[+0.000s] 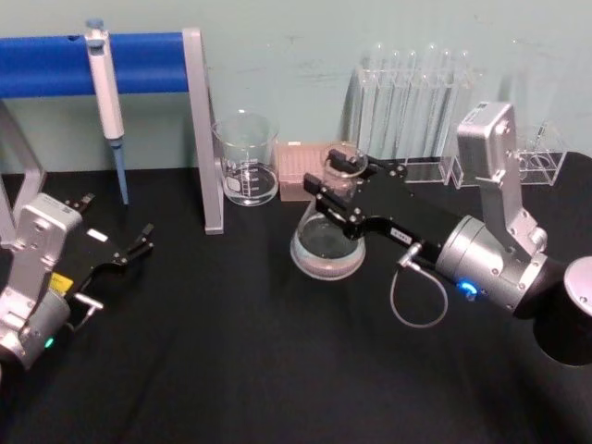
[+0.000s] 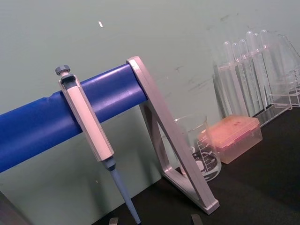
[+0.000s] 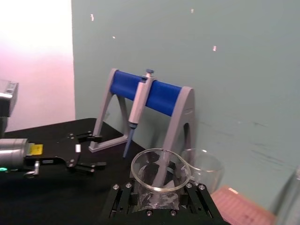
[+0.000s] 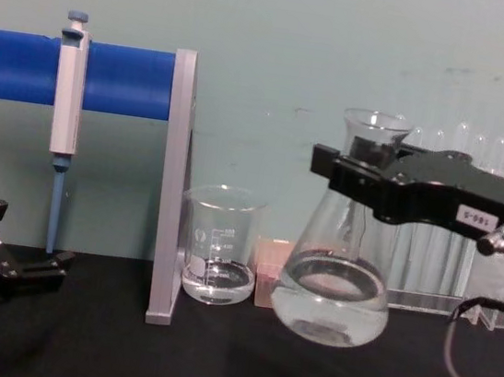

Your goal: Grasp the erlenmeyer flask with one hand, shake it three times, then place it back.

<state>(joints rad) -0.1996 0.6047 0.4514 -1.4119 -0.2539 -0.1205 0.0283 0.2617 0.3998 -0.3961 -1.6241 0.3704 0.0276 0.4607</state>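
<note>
Erlenmeyer flask (image 4: pixel 331 292), with clear liquid in its base, sits right of the beaker (image 4: pixel 218 258). Its neck is clamped between the fingers (image 1: pixel 347 165) of the right gripper (image 1: pixel 331 180). Its base is clear of the worktop (image 1: pixel 231 351). The left gripper (image 1: pixel 118 217) rests at the left, fingers spread apart.

Soft, even room light, weak shadows on the wall (image 3: pixel 211 56), blown-out glare beside it.
</note>
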